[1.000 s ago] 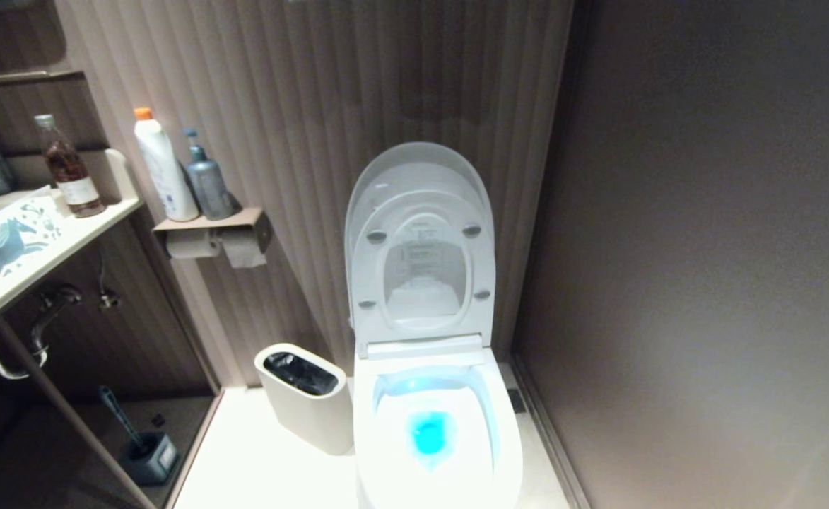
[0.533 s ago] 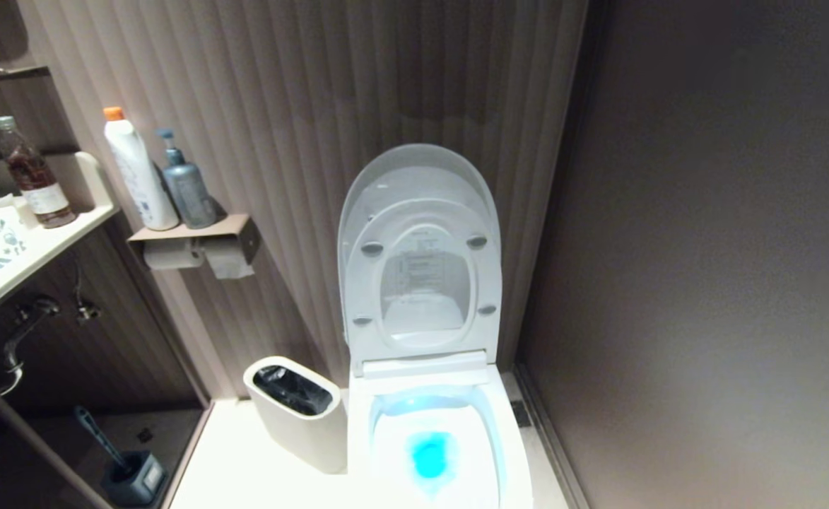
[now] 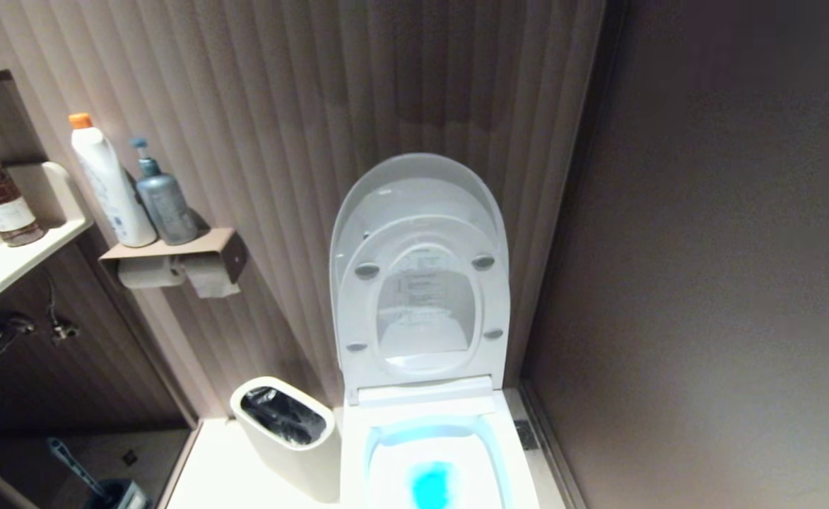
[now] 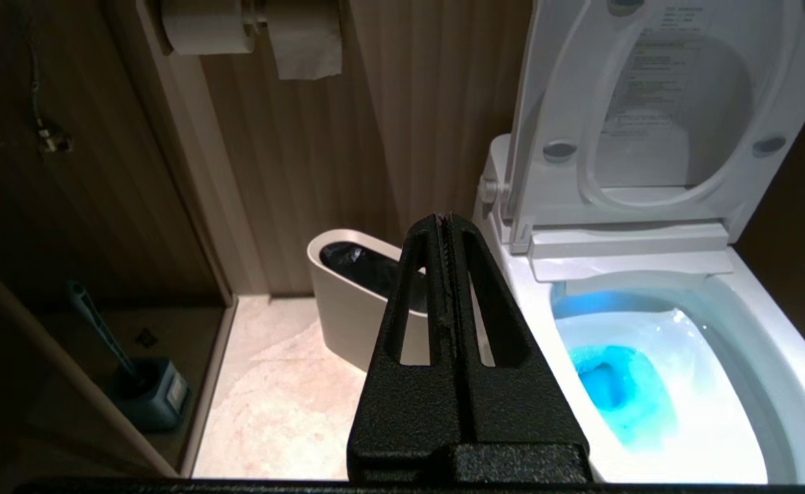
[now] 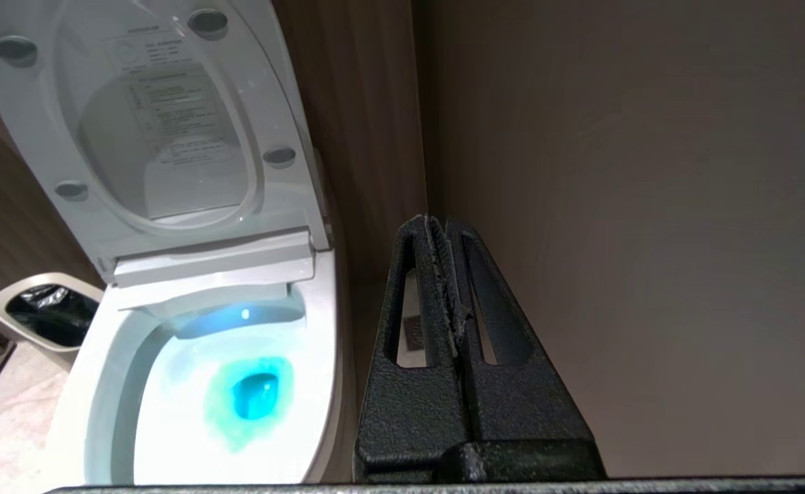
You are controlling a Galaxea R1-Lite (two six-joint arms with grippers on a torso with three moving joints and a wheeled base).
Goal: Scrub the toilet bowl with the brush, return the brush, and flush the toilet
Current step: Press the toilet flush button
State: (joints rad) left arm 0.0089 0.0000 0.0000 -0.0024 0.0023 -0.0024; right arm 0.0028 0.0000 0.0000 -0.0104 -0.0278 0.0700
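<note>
With its seat and lid raised against the ribbed wall, the toilet bowl (image 3: pixel 432 459) glows blue at the head view's lower centre, a waste bin (image 3: pixel 283 438) just left of it. In the left wrist view, the left gripper (image 4: pixel 447 226) sits pressed closed and empty before the bin. In the right wrist view, the right gripper (image 5: pixel 435 230) sits closed and empty beside the bowl.

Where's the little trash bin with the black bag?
In the head view, the waste bin stands on the floor, just left of the toilet bowl, below the toilet-paper shelf.
</note>
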